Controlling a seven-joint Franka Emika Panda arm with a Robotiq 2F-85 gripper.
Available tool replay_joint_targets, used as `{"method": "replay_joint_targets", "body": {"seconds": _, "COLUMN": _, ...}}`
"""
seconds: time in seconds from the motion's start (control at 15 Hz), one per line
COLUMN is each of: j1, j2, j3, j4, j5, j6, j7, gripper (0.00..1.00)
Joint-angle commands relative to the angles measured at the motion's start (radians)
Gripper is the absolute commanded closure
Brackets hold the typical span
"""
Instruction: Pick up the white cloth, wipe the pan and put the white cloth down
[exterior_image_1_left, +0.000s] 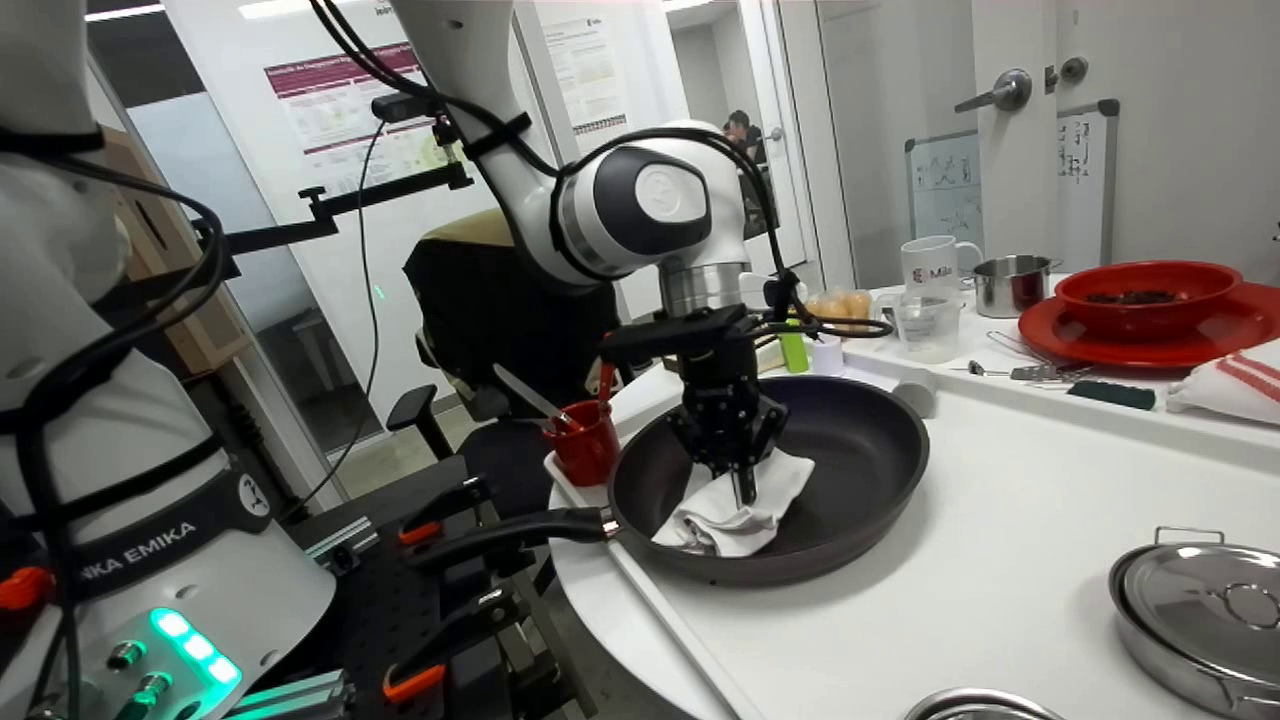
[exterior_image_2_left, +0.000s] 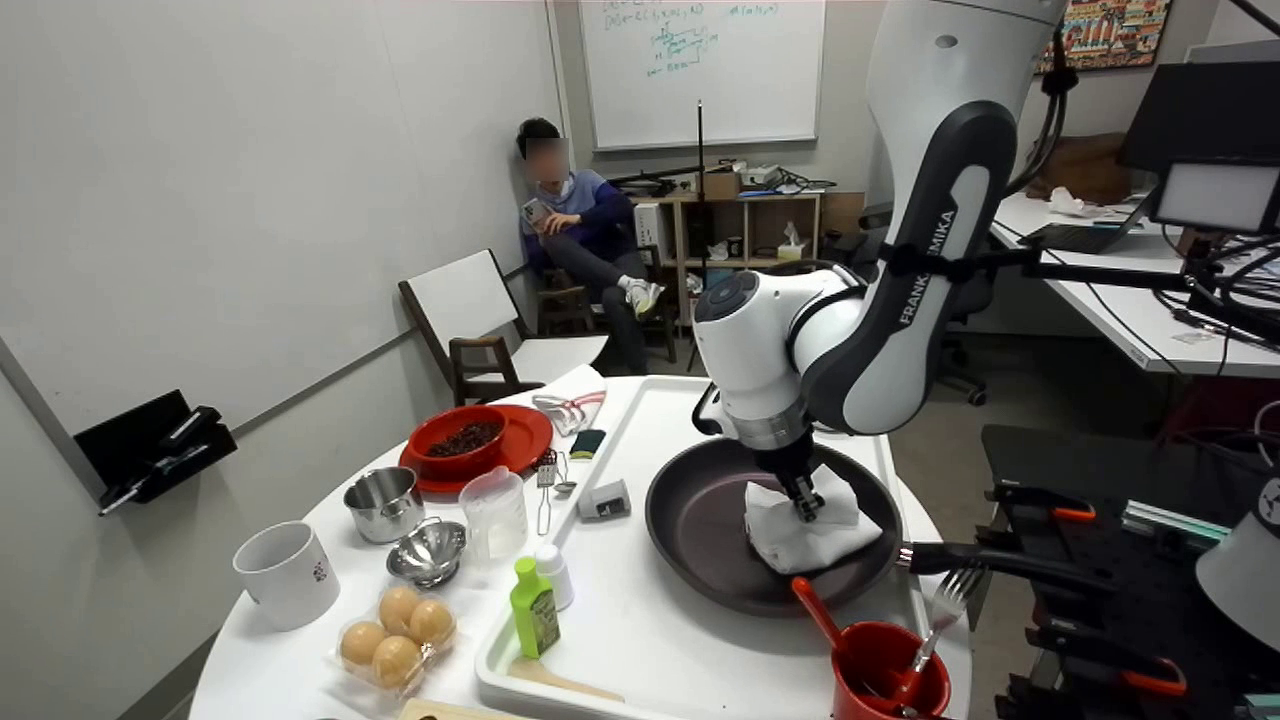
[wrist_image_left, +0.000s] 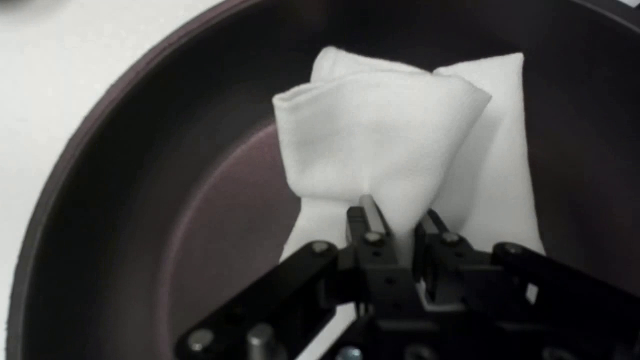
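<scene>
I have the jaws clenched on the white cloth (wrist_image_left: 370, 125), a fold of it pinched between them. The cloth lies inside the dark pan (wrist_image_left: 220, 230). In my wrist view the jaws sit at six o'clock, the cloth spreads toward twelve and one, and bare pan floor shows on its nine-o'clock side. In an exterior view I see my arm (exterior_image_1_left: 650, 190) hanging over the pan, the cloth toward the pan's eight o'clock, the handle (exterior_image_1_left: 510, 532) pointing between eight and nine. There a red cup (exterior_image_1_left: 588, 455) holding utensils (exterior_image_1_left: 530, 393) stands just beside the pan at nine. Well apart, toward two o'clock, a red bowl (exterior_image_1_left: 1140, 320) sits on a red plate (exterior_image_1_left: 1050, 335), and a lidded steel pot (exterior_image_1_left: 1190, 620) stands between three and four. In both exterior views the pan rests on a white tray (exterior_image_2_left: 670, 655), which lies on the worktop (exterior_image_2_left: 255, 670). In an exterior view a green bottle (exterior_image_2_left: 535, 610) stands toward eight o'clock from the pan, a white bottle (exterior_image_2_left: 555, 578) just beside it.
</scene>
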Motion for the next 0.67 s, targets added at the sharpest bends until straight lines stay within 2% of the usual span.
{"method": "replay_joint_targets", "body": {"seconds": 0.0, "j1": 0.006, "j2": -0.010, "j3": 0.042, "j4": -0.006, "j5": 0.008, "j6": -0.048, "j7": -0.012, "gripper": 0.91}}
{"method": "replay_joint_targets", "body": {"seconds": 0.6, "j1": 0.011, "j2": 0.021, "j3": 0.122, "j4": 0.034, "j5": 0.067, "j6": -0.024, "j7": 0.014, "gripper": 0.91}}
